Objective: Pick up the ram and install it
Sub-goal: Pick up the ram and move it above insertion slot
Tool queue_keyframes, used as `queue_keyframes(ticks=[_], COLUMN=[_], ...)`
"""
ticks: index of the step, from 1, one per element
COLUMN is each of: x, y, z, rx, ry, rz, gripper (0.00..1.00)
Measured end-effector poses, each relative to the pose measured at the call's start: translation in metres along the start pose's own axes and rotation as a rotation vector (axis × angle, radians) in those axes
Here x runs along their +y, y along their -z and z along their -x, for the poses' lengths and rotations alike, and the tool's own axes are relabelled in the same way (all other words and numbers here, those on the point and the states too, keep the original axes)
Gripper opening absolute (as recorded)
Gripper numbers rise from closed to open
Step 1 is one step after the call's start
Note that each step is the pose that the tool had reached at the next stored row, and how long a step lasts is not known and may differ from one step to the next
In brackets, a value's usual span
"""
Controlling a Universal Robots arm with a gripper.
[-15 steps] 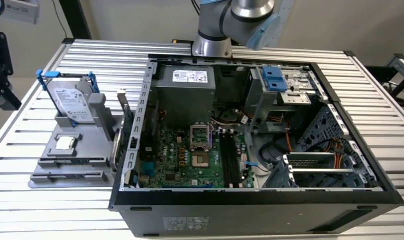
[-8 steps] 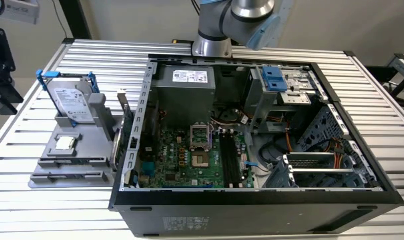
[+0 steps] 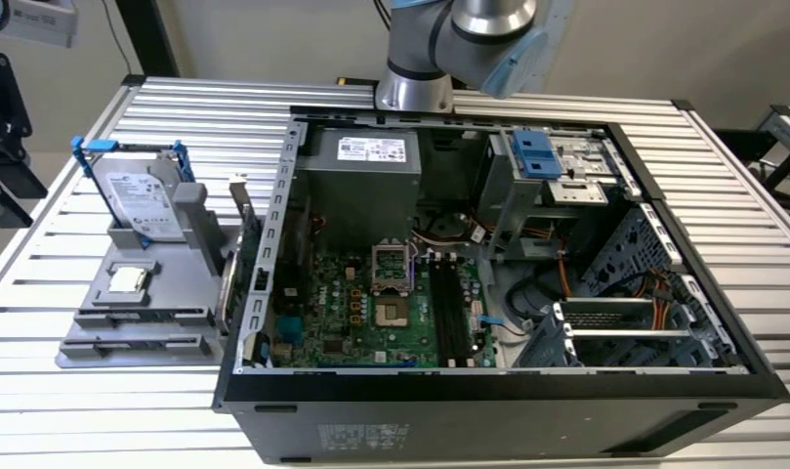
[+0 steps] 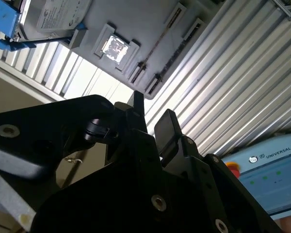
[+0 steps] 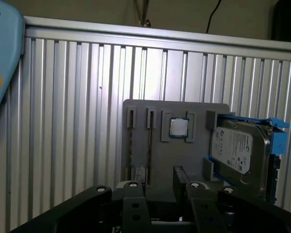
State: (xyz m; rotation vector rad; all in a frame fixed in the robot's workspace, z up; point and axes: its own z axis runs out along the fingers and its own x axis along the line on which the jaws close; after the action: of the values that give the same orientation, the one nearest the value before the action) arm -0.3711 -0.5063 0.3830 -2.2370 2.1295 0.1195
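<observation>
Slatted metal table [image 3: 760, 244] carries an open computer case [image 3: 499, 410] and, toward the table's edge at the exterior view's left, a grey holder [image 3: 187, 293]. Its slots seem to hold the ram [image 5: 150, 141] on edge, long axis running away from the fingers [image 5: 134, 199]. These hang apart and empty, bare slats around.

You are looking at a ribbed metal table [image 3: 733, 176] that is carrying an open computer case [image 3: 499, 420], with a grey holder [image 3: 173, 293] lying flat just beside it, toward the exterior view's left
</observation>
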Motion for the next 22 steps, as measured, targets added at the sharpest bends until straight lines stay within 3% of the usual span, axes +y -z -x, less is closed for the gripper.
queue_keyframes(ticks=[6,10,16,22], x=[-0.0001,-0.0001,-0.0003,-0.0004], y=[-0.0004,-0.0064,-0.0151,-0.0214], z=[-0.0001,-0.0006,-0.0012,-0.0017], rx=[0.0002,0.0007,0.0136,0.019], ry=[0.0,0.0,-0.006,-0.004], rz=[-0.0008,-0.0028,-0.0043,-0.0267], gripper=[1.0,1.0,1.0,1.0])
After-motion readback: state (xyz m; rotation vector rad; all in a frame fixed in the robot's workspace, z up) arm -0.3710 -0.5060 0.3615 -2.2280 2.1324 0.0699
